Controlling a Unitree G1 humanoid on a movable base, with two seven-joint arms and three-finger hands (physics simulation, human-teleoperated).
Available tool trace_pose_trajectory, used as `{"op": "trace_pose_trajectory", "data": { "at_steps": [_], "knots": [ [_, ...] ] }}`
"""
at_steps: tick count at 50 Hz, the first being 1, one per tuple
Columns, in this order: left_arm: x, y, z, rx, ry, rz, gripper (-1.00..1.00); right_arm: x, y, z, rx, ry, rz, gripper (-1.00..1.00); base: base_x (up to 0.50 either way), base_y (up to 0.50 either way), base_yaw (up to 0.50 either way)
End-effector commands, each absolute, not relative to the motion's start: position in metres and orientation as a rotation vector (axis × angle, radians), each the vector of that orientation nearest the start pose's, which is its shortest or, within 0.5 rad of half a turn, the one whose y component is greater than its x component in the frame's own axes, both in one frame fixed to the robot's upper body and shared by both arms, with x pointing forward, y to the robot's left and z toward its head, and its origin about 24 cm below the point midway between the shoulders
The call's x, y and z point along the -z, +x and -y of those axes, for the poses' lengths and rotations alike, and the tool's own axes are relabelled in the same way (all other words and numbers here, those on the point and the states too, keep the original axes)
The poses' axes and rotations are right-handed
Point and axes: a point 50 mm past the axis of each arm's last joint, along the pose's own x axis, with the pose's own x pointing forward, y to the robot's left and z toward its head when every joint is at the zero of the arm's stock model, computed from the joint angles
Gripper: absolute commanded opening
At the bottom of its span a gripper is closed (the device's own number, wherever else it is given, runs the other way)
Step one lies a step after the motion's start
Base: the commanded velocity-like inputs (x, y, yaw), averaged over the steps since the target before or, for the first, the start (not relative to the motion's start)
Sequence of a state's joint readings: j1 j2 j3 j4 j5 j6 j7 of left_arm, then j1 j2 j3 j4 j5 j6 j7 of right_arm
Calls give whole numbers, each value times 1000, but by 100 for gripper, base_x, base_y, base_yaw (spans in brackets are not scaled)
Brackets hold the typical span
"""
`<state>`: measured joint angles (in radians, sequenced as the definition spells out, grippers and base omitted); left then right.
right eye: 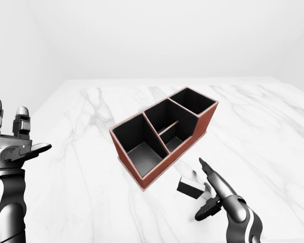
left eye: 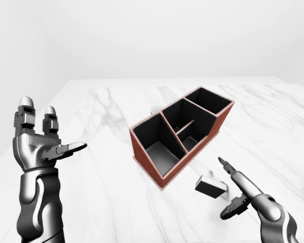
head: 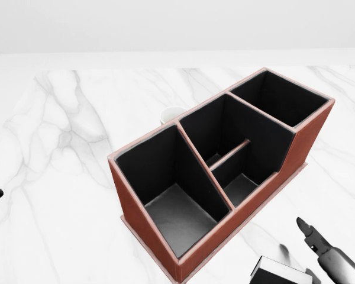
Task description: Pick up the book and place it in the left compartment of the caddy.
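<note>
The caddy [left eye: 142, 147] is a brown box with black-lined compartments, lying diagonally on the white marble table [left eye: 101, 192]. Its left compartment [left eye: 159, 144] is open and empty. The book [left eye: 211, 186], small and dark with a white edge, lies on the table just below and right of the caddy. My right hand [left eye: 230, 190] is open, its fingers [left eye: 226, 166] spread just right of the book, close to it. My left hand [left eye: 45, 139] is raised at the left, open and empty, far from both.
A small white round object [head: 171, 112] stands behind the caddy, mostly hidden by its wall. The table's far edge [left eye: 172, 79] runs across the top of the left-eye view against a plain white background.
</note>
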<state>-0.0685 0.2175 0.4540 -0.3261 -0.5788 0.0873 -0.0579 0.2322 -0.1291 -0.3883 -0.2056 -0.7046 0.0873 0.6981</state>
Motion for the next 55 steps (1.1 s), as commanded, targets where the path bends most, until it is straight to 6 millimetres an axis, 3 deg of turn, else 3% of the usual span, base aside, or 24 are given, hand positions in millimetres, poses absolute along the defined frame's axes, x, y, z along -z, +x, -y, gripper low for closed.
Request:
{"op": "trace_pose_trajectory", "data": {
  "at_steps": [1, 55],
  "knots": [
    [-152, 233, -269, -195, -290, 455, 100, -21, 187, 256, -234, -754, -532, 100, 0, 0, 0],
    [-152, 233, -269, -196, -290, 454, 100, 3, 202, 246, -304, -699, -560, 100, 0, 0, 0]
  ]
}}
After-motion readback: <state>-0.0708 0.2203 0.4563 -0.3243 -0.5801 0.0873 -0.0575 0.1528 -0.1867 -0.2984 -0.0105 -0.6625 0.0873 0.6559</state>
